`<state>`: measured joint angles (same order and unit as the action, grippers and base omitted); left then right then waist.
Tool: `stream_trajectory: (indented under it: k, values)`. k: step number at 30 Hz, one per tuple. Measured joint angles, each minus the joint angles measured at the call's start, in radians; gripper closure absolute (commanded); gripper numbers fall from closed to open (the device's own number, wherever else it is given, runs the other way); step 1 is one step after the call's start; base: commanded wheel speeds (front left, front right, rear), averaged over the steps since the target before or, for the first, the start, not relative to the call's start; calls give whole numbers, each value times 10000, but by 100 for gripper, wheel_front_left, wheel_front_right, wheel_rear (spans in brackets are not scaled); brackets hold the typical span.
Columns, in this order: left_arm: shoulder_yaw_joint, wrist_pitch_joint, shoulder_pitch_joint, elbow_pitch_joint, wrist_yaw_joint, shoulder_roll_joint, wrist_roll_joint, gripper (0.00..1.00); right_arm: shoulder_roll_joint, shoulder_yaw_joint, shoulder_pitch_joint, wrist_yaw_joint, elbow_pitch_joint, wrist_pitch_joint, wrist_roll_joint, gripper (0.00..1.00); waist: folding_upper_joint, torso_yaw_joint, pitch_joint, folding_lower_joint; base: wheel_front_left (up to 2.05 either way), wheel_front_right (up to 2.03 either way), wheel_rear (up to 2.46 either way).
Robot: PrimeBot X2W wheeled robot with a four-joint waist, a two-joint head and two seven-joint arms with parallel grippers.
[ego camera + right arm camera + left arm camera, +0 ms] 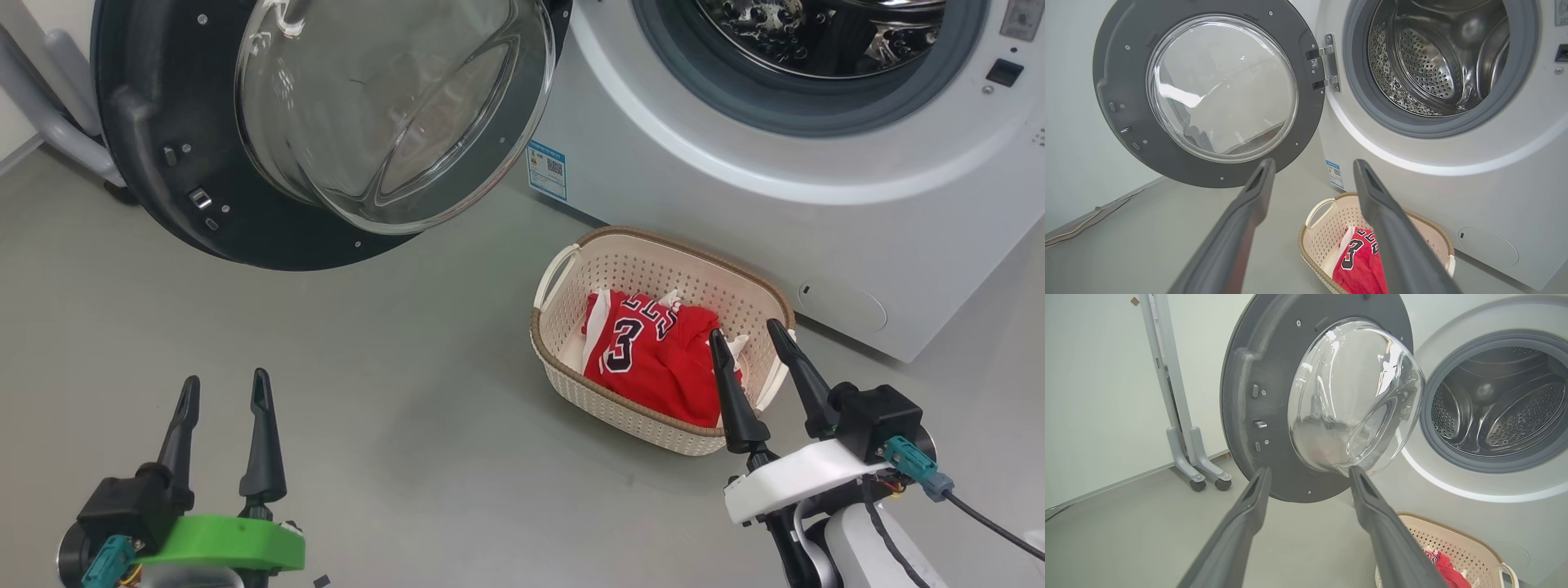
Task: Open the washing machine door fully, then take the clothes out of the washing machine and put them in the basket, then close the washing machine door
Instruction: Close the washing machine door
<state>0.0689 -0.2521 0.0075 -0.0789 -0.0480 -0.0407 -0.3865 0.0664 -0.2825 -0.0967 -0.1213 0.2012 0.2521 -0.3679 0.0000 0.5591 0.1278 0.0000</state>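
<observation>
Both grippers sit low in the head view with their dark fingers spread wide and nothing between them. The left gripper [226,377] hangs over bare grey floor [367,392], well apart from everything else. The right gripper [744,328] points up across the near right end of the basket [637,269]; its fingertips overlap the red cloth and the brown rim, but I cannot tell whether they touch either one.

The basket stands on the floor just in front of the washing machine [694,188], near its lower left corner and the small blue label [547,169]. The clothes [653,351], a crumpled red jersey with white trim and a dark "3" facing up, lie inside the basket.

The washing machine door [163,163] is swung wide to the left on its hinge [1327,61], with its inner black ring and bulging glass bowl [384,106] facing the robot. Behind it, the grey gasket [1437,126] frames the perforated steel drum [1425,65]. In the left wrist view, a grey stand on castors [1184,428] sits against the wall beyond the door.
</observation>
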Motion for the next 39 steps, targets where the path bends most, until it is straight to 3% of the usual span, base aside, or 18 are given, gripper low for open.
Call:
stream_trajectory:
  k: [17,18,19,20,30,36,39]
  values:
    - [4,0,26,69,2,0,-10,0,13,-25,-24,-2,36,0,-13,0,0,-5,63,1,0,0,0]
    - [2,0,26,73,2,0,-33,59,13,-36,-24,-2,40,0,-13,0,0,-3,89,1,0,0,0]
    - [2,0,26,73,2,0,-63,85,13,-42,-24,-2,38,0,-13,0,0,0,108,1,0,0,0]
    - [-4,0,26,94,2,0,-73,100,13,-42,-24,-2,29,0,-12,0,0,1,132,1,0,0,0]
    - [-497,0,-4,510,-27,-15,13,100,134,-4,-30,107,-192,-12,27,0,0,30,682,1,0,0,0]
    - [-1287,-2,-689,886,-203,-681,65,100,403,-2,-30,270,-426,-228,215,0,0,55,1195,1,0,0,0]
    - [-1847,-4,-1434,1095,-290,-815,-447,100,535,59,-36,318,-545,-301,324,0,0,69,1472,1,0,0,0]
